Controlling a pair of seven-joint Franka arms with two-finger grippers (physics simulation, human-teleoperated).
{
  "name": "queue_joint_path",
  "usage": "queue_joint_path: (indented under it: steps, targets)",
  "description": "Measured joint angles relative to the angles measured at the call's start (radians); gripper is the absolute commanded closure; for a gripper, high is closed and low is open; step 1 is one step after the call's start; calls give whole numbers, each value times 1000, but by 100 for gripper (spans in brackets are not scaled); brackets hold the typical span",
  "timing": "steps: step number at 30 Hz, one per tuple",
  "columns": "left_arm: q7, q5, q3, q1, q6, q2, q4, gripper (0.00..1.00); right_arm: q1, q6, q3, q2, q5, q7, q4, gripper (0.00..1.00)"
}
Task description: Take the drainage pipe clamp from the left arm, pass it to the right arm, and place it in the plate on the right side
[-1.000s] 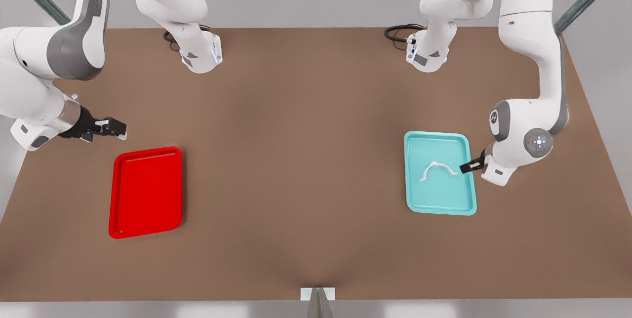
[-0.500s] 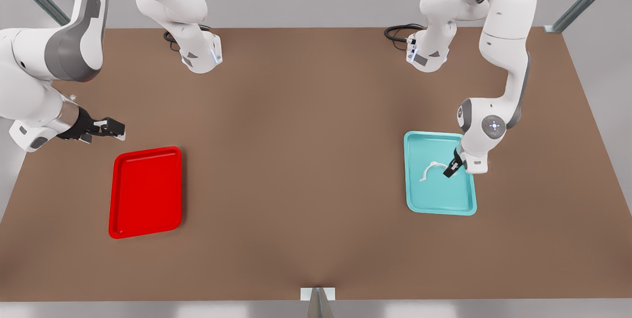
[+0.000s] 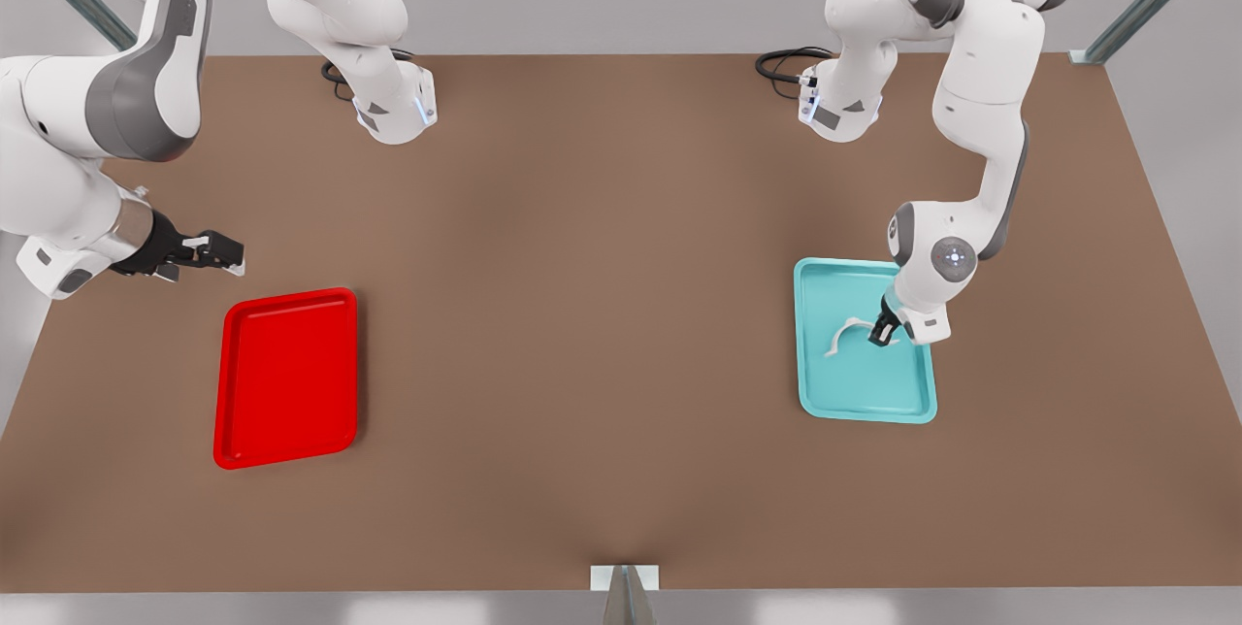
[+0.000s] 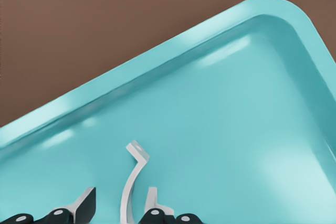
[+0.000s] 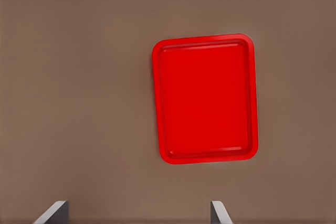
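Observation:
The white drainage pipe clamp lies in the light teal tray on the front view's right. My left gripper is lowered over the clamp's end nearest that arm. In the left wrist view the arch strap runs between my two fingers with a gap on each side, so the left gripper is open. My right gripper waits open above the table on the front view's left, just beyond the red plate. The right wrist view looks down on the red plate.
Both arm bases stand at the table's far edge with black cables beside them. Brown tabletop stretches between the two trays. A small grey bracket sits at the near edge.
The left arm swung its wrist toward the front view's left and brought its gripper down over the clamp's end in the teal tray. The right arm barely shifted.

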Motion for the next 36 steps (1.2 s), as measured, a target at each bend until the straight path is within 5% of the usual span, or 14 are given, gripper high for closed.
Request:
queue_joint_path:
  steps: [11, 20, 29, 36]
  targets:
    - [-61, 1, 0, 0, 3, 12, 1, 79, 0, 0, -1, 0, 0, -14, 0, 0]
    - [-87, 0, -11, -1, -56, -12, 87, 79, 0, 0, -1, 2, 0, -20, 1, 0]
    - [-229, -186, -32, -413, -445, 164, 782, 79, 9, 0, 10, 2, 10, -17, 4, 0]
    - [-463, -328, -145, -548, -538, 197, 962, 79, 117, 42, 102, 105, 83, 73, 19, 0]
